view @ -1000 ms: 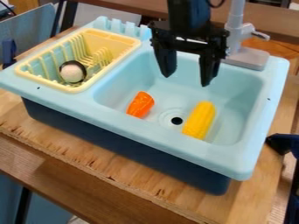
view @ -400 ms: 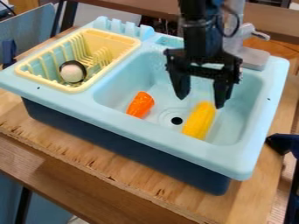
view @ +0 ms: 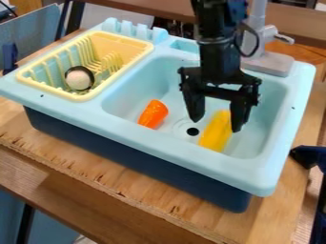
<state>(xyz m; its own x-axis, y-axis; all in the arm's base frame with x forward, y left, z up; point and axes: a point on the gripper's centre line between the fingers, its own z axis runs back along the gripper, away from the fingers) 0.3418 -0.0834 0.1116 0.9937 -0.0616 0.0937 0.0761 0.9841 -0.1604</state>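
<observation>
The black gripper (view: 216, 125) hangs down inside the light blue sink (view: 121, 125), open, with its two fingers spread wide. The yellow corn (view: 215, 134) lies on the basin floor at the right; the right finger overlaps its upper right side in the view, and whether they touch I cannot tell. To the left of the gripper, an orange piece (view: 153, 114) rests near the basin's left wall. The round dark drain sits between the two pieces.
A yellow dish rack (view: 141, 46) with a round white and dark item (view: 79, 77) stands on the sink's left side. The grey faucet (view: 270, 63) rises at the back right. A dark blue object (view: 308, 156) is at the right edge.
The gripper has come down into the basin, shifting slightly right at first, and its fingers are now level with the corn's upper part. The corn and orange piece have stayed put.
</observation>
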